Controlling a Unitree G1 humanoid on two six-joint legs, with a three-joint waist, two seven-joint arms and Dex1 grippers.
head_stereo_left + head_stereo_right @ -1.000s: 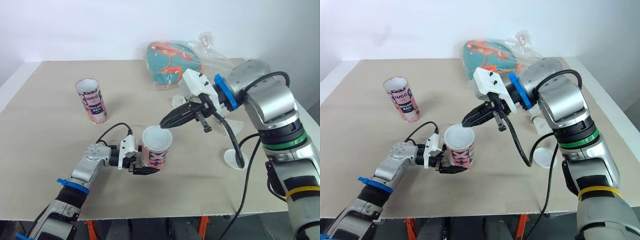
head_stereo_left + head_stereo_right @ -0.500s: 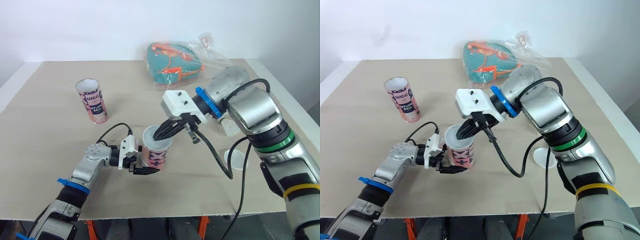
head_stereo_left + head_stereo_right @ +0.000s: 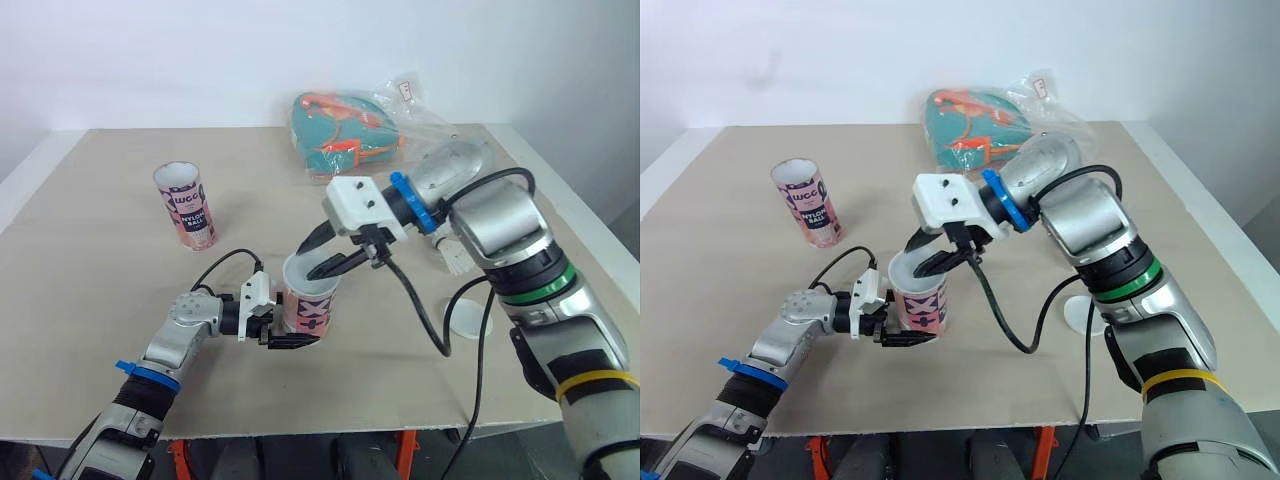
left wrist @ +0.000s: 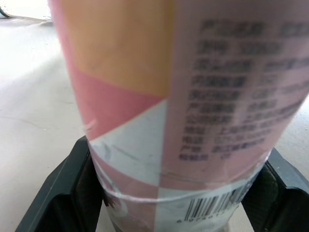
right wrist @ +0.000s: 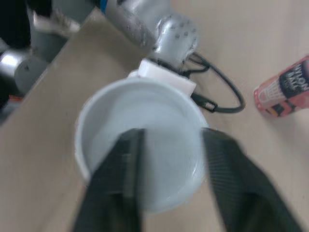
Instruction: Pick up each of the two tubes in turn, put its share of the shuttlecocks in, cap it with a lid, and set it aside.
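Your left claw: clamped on pink tube, front of worktop. Your right claw: fingers spread over that tube's mouth. Second tube: upright, well apart, left side.

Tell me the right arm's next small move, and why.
Probably lift the right gripper away from the tube and reach for the shuttlecock on the table. Its fingers are open and empty at the tube's mouth, and the left gripper holds the tube.
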